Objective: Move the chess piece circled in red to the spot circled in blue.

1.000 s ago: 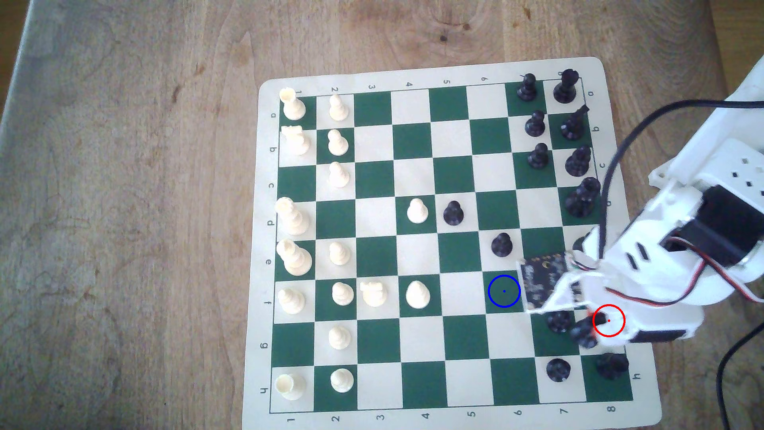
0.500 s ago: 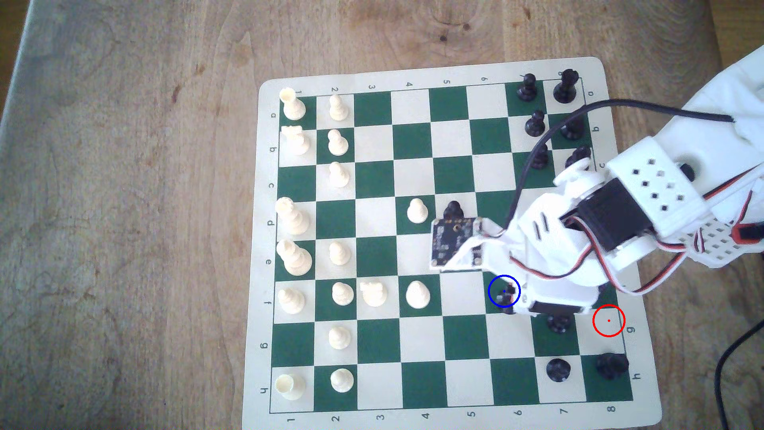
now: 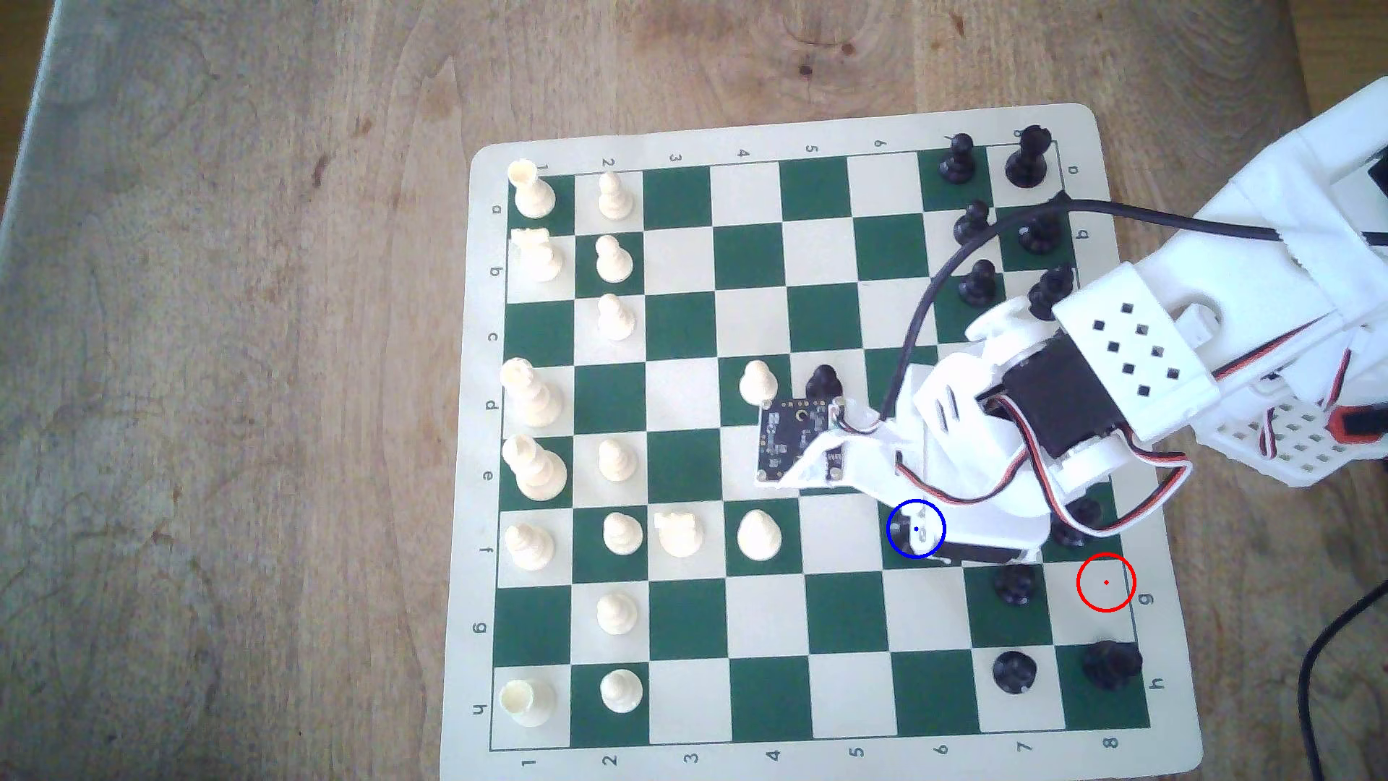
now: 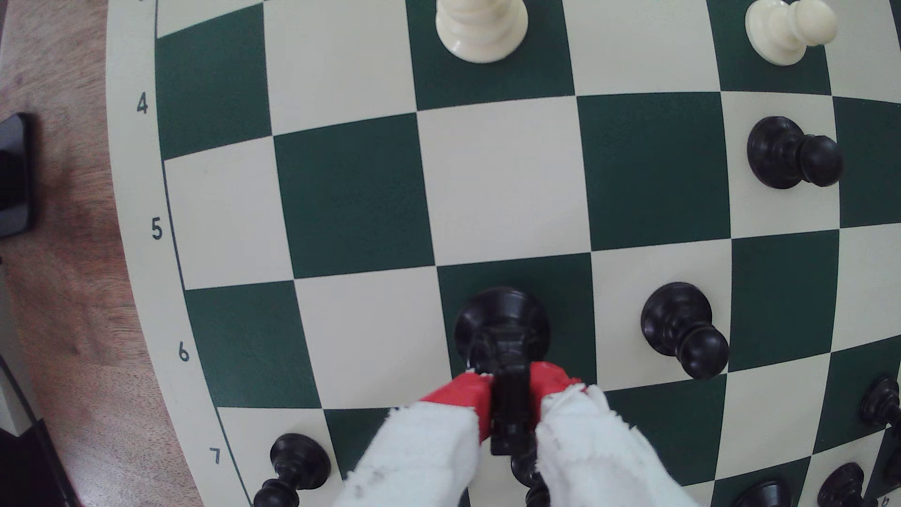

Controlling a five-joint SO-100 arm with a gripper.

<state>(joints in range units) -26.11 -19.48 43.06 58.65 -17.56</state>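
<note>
Bright, soft daylight all over, a bit washed out on the cream squares of the chessboard (image 3: 680, 259). Only small, faint shadows under the pieces. Pale glare on the table (image 3: 67, 82) toward 10 o'clock in the exterior view. A little fuzzy overall there. Sharper in the wrist view, but board lines bent like a bowl near the edges.

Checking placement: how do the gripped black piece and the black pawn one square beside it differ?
The chess piece is clamped in the end effector; the black pawn stands free. The chess piece sits on a dark green square, the pawn on cream. The pawn's head is a smooth ball. Both are black with round bases.
</note>
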